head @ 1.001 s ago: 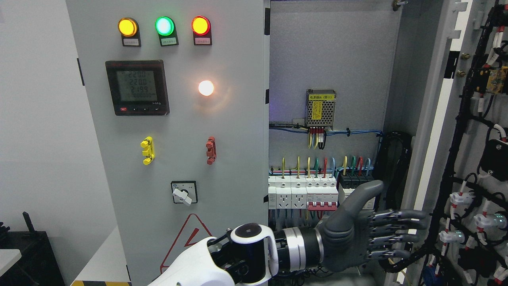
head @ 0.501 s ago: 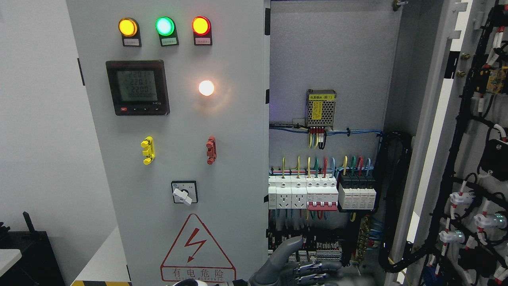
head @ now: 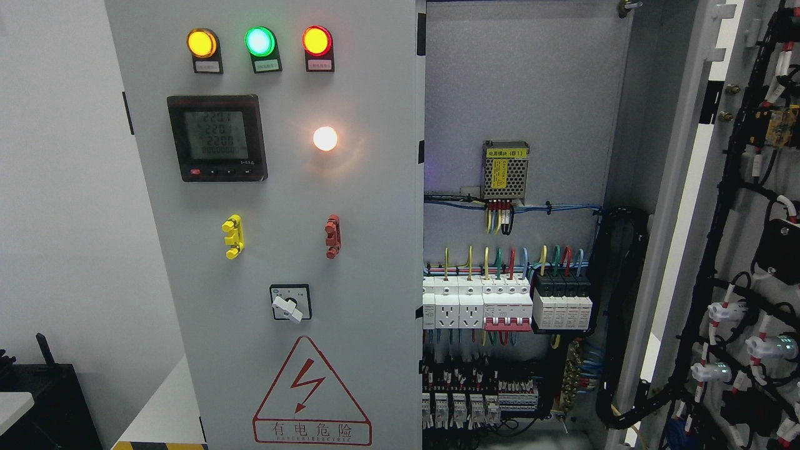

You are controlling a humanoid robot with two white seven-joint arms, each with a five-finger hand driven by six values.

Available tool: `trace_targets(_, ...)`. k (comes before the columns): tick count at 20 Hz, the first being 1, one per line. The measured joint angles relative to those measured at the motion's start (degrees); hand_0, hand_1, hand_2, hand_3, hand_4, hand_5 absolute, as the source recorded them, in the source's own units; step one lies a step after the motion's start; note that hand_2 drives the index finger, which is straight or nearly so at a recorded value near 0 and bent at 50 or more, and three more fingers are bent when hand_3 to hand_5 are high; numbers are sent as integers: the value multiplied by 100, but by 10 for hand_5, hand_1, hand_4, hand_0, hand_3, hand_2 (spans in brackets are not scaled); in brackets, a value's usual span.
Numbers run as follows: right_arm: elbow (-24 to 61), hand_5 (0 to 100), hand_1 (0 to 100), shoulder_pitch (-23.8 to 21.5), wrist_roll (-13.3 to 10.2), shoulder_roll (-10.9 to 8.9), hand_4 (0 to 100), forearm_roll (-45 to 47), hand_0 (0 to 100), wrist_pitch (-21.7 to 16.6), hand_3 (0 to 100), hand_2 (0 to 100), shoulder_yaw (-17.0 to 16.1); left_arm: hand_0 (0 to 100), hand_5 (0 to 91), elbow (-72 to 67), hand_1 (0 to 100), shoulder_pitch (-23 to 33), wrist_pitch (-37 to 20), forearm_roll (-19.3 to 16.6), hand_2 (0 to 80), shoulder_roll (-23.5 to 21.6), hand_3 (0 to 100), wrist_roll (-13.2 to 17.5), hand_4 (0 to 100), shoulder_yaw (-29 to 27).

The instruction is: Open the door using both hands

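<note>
Right door (head: 737,250) swung open, breakers (head: 500,303) exposed; left door (head: 281,250) closed. Neither hand visible, so grasp state cannot be told.

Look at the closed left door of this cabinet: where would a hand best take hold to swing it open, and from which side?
Grip the left door along its free right edge, probably coming from the right through the open bay. The door's face shows no handle, only lamps, a meter and switches, and that exposed edge is likely farthest from its hinges. Neither hand is in view.
</note>
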State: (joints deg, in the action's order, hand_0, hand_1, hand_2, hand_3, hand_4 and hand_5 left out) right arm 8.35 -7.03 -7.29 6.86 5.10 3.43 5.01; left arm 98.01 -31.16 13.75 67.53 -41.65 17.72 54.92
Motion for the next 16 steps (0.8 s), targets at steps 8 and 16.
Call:
trace_targets(8, 0, 0, 0, 0, 0, 0, 0, 0, 0, 0, 0, 0, 0, 0, 0, -7, 0, 1783, -678, -1013, 0, -594, 0, 10, 42, -119)
trace_targets(16, 0, 0, 0, 0, 0, 1, 0, 0, 0, 0, 0, 0, 0, 0, 0, -568, 0, 3327, -1740, -1903, 0, -908, 0, 10, 42, -194)
